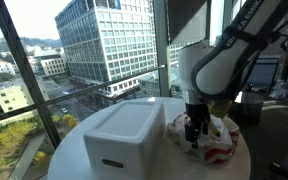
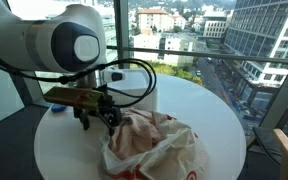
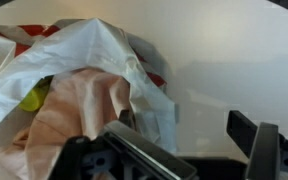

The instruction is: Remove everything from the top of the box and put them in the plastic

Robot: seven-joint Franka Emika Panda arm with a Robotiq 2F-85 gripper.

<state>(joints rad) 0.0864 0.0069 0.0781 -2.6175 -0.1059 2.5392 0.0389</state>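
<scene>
The arm (image 1: 219, 60) bends over from one side of the round white desk (image 1: 69, 152). Its wrist points straight down beside the box (image 1: 134, 130). In an exterior view the big white elbow joint (image 2: 69, 40) fills the upper left, with black cables looping off the wrist.

The jaws hang low over the near edge of the plastic bag (image 2: 159, 145), spread wide and pinching nothing. In the wrist view the two dark fingers (image 3: 134, 150) stand well apart with bare desk between them.

The bag lies crumpled on the desk just beside the box, its mouth open. A pale pinkish soft cloth (image 3: 79, 115) sits inside it, next to a yellow-green scrap (image 3: 34, 97).

Red stripes and print mark the bag, but nothing in them can be read. The box has a small dark handle hole in its front.
</scene>
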